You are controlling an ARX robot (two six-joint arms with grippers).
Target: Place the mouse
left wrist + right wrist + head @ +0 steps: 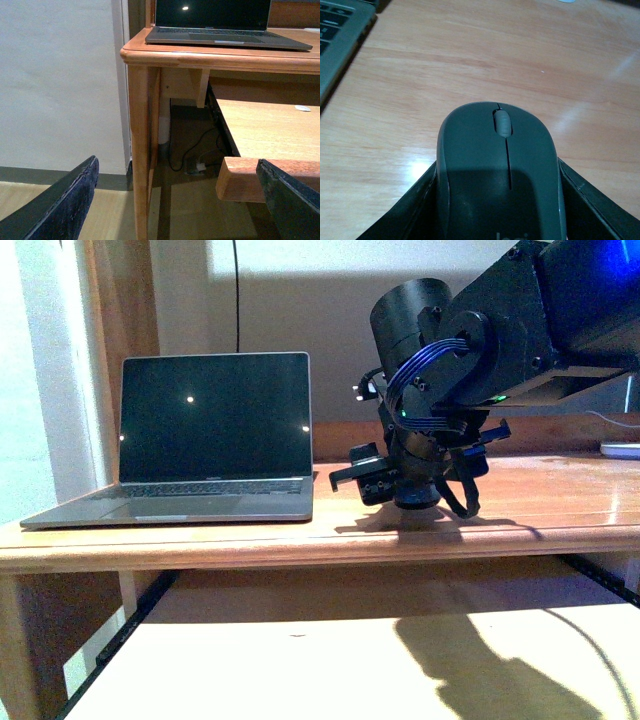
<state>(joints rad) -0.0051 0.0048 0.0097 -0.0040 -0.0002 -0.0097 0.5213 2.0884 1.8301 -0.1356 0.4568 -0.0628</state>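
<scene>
The mouse (500, 170) is dark grey with a grey scroll wheel. It sits between the two black fingers of my right gripper (500, 205), which is shut on its sides. It is low over the wooden desk top (470, 60); I cannot tell whether it touches the wood. In the front view my right gripper (415, 490) points down at the desk top (560, 505), to the right of the laptop (215, 430), and hides the mouse. My left gripper (177, 205) is open and empty, low beside the desk's front leg (140, 150).
The open laptop also shows in the left wrist view (220, 20), and its corner in the right wrist view (335, 45). A pull-out shelf (300, 660) lies below the desk top and bears a small white disc (302, 108). A white object (620, 448) lies at the desk's far right.
</scene>
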